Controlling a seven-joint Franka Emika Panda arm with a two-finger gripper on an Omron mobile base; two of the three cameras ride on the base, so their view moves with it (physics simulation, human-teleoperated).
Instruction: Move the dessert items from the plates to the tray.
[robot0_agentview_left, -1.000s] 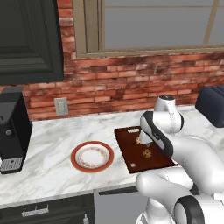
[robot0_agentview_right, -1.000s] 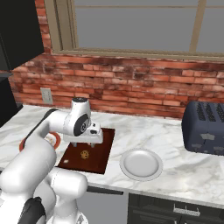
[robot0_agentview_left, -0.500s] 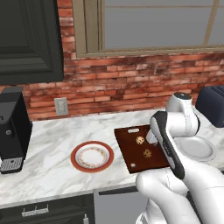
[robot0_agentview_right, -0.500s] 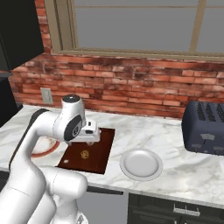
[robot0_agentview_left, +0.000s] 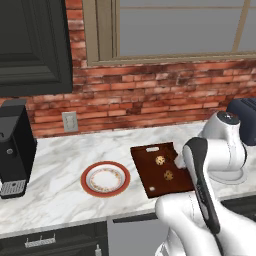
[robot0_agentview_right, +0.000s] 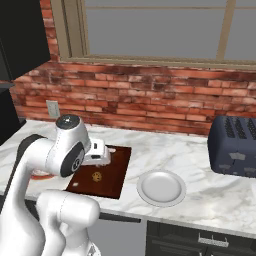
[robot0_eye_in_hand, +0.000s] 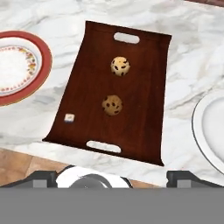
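Two small tan cookies with dark chips, one and the other, lie near the middle of the dark reddish-brown wooden tray. The left base view shows the same tray with both cookies. The red-rimmed plate sits bare to the tray's left. A plain white plate sits bare to its right. My gripper hangs open above the tray's near end, its dark fingertips far apart with nothing between them.
A dark toaster stands at the right of the marble counter. A black coffee machine stands at the left. A brick wall with an outlet and a window runs behind. The counter's front edge lies just below the tray.
One second ago the hand sat low over the tray's far end. It has since lifted and drawn back, leaving a second cookie on the tray beside the first.
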